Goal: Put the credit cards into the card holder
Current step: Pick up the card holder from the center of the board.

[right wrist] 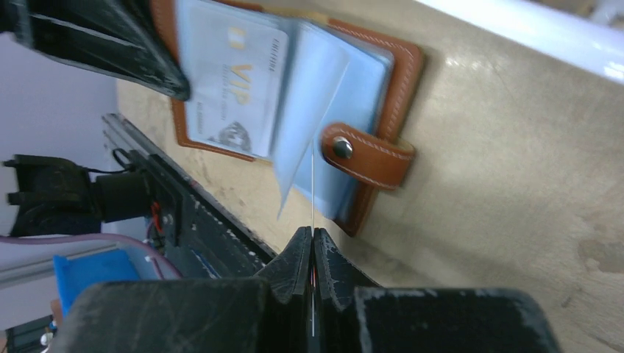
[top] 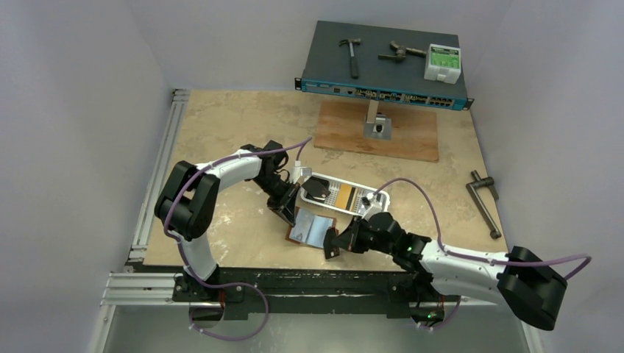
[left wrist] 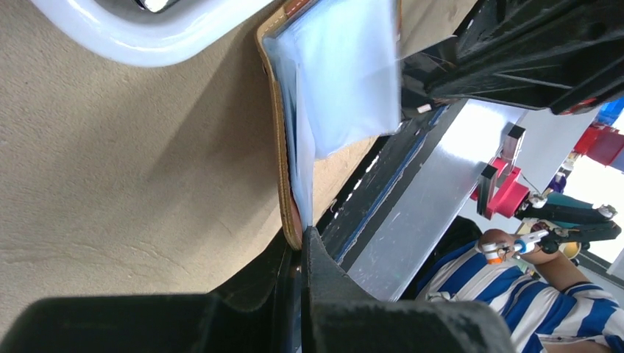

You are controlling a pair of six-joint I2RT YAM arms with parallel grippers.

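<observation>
Spreading the card holder (top: 313, 229) for loading, open on the table (top: 235, 132) just in front of the white tray (top: 346, 182), with the loose credit cards (top: 346, 197) lying in that tray and one VIP card (right wrist: 232, 92) already behind plastic. Pinning the holder's leather edge with the left gripper (left wrist: 302, 248), jaws clenched on leather and lining together. Pinching a black credit card with the right gripper (right wrist: 313, 239), jaws clamped tight on the thin card, seen edge-on. Bring that card to the holder's pocket mouth; avoid forcing, judging such thin plastic likely to crease or slip free. Press the left side down as an anchor, to stop the wallet sliding. Mind the snap tab (right wrist: 364, 158) jutting out sideways, apt to snag a fingertip. Little room here: tray rim just beside the far edge, the table's near edge and black rail close behind the right wrist, both wrists near each other. More bare top to the left, so swing out that way when freeing a hand for another card
</observation>
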